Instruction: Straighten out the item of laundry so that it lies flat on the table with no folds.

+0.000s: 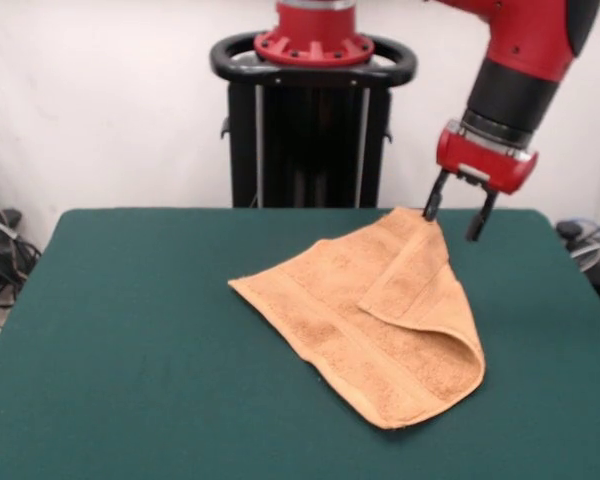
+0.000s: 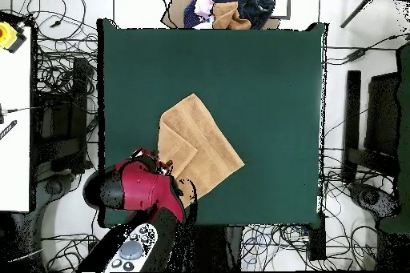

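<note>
Towel [image 1: 365, 325] folded (one corner doubled over).

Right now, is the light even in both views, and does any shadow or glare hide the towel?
Front view: soft even light, no glare; the towel shows clearly, with faint shading under its folded flap. Overhead view: even light too; the arm covers one towel corner near the gripper.

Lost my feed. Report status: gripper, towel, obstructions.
Gripper open, at towel's far corner, no grip confirmed. Towel still folded, a flap doubled over on top. Table shows nothing in the way.
</note>
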You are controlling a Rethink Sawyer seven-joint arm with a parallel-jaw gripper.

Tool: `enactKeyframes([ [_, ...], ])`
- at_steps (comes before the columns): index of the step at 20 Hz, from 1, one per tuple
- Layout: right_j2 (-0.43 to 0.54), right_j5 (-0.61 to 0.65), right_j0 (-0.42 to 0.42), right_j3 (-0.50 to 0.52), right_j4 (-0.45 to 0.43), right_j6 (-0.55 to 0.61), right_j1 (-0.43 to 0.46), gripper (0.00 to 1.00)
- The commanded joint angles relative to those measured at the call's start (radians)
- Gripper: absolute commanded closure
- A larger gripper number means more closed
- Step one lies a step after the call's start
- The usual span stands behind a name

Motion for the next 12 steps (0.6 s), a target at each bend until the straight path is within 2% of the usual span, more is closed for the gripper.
enactKeyframes([
  [1,0.038,-0.043,-0.001,0.003,0.114,0.274,0.016,0.0],
  [8,0.018,0.049,0.008,0.016,0.116,0.221,-0.051,0.0],
  [12,0.01,0.053,0.018,0.011,0.116,0.217,-0.053,0.0],
])
